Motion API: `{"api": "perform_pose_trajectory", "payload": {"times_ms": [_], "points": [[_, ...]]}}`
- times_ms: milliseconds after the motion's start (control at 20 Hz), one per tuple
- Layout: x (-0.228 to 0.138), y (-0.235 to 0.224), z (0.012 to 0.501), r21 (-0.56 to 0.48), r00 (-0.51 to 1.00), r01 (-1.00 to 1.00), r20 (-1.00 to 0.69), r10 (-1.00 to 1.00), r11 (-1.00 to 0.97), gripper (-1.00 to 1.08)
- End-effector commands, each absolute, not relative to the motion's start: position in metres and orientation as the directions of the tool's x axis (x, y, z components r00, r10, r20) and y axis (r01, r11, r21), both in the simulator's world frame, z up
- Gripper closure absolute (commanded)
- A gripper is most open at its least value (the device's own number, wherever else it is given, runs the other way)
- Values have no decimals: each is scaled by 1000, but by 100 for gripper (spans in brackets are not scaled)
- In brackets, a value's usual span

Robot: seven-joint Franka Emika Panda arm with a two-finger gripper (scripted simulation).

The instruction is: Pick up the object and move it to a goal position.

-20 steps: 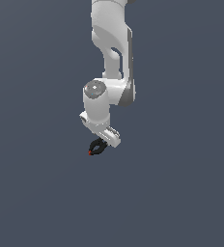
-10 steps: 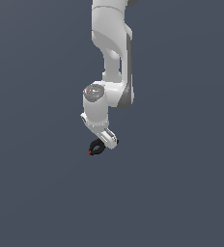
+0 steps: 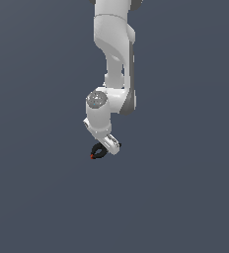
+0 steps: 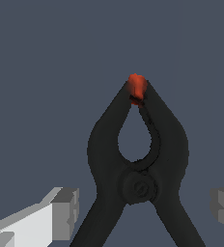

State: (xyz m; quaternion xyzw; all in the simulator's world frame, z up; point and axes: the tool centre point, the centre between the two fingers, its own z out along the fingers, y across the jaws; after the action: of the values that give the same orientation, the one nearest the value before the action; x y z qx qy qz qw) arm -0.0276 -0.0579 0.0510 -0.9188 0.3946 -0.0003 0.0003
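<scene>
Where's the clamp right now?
In the exterior view the black clamp sits just below centre, directly at the tool on the arm's lower end. In the wrist view it lies between the two fingers, apparently untouched, red tip pointing away.

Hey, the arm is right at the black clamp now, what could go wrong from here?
1. In the wrist view the fingers stand wide of the clamp, touching nothing; closing on its splayed handles may squeeze it out sideways.
2. The gripper lies across the small clamp's handles in the exterior view, so a grasp may catch it off-centre.
</scene>
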Motion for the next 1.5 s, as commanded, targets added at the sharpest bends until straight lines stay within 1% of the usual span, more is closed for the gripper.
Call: {"api": "perform_pose_trajectory", "payload": {"times_ms": [0, 200, 400, 450, 1100, 1450], "points": [[-29, -58, 38, 0, 687, -726, 0, -726, -687, -92], [-28, -58, 23, 0, 686, -728, 0, -728, -686, -92], [-28, -58, 19, 0, 686, -728, 0, -728, -686, -92], [-28, -58, 19, 0, 686, -728, 0, -728, -686, 108], [-27, -56, 23, -2, 687, -727, 0, -727, -687, 108], [-20, -47, 52, -1, 686, -727, 0, -727, -686, 108]]}}
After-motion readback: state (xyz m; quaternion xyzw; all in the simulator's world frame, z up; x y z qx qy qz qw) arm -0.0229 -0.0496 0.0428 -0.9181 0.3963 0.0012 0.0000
